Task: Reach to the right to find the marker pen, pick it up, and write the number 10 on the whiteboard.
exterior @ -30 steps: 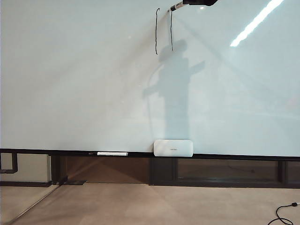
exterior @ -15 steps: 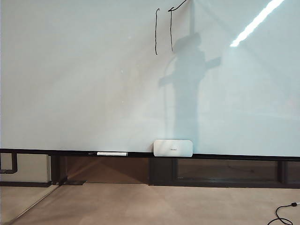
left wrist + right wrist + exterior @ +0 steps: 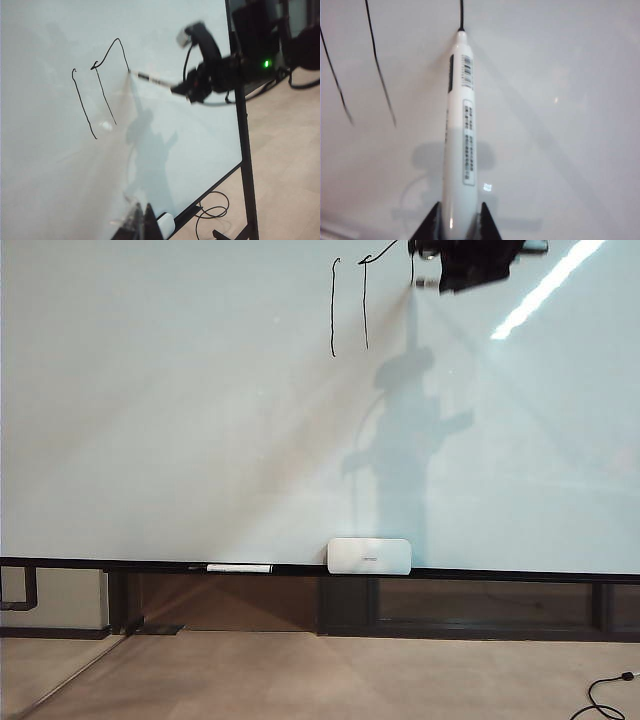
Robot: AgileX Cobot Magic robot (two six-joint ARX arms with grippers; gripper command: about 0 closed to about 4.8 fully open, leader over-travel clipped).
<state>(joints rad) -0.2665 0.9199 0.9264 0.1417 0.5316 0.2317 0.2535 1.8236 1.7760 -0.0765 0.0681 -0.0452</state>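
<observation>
The whiteboard (image 3: pixel 180 420) fills the upper two thirds of the exterior view. My right gripper (image 3: pixel 470 262), at its top edge, is shut on the marker pen (image 3: pixel 460 135), whose whitish barrel stands between the dark fingers (image 3: pixel 431 225). In the left wrist view the marker pen (image 3: pixel 150 79) has its black tip on the board at the lower end of a short stroke. The number 10 (image 3: pixel 333 305) shows as a tall line, with a second vertical (image 3: pixel 365 305), a slanted top and that short right-hand stroke beside it. My left gripper (image 3: pixel 143 220) is high in front of the board, tips together, holding nothing.
A white rounded box (image 3: pixel 369 556) and a long white stick (image 3: pixel 240 568) rest on the black ledge (image 3: pixel 500 574). A black cable (image 3: pixel 605 695) lies on the floor at the right. The board's black stand post (image 3: pixel 242 150) runs down beside the right arm.
The right gripper moved right, left the exterior view at the top, then came back lower. The zero's slanted top and a short downward stroke on its right side have appeared.
</observation>
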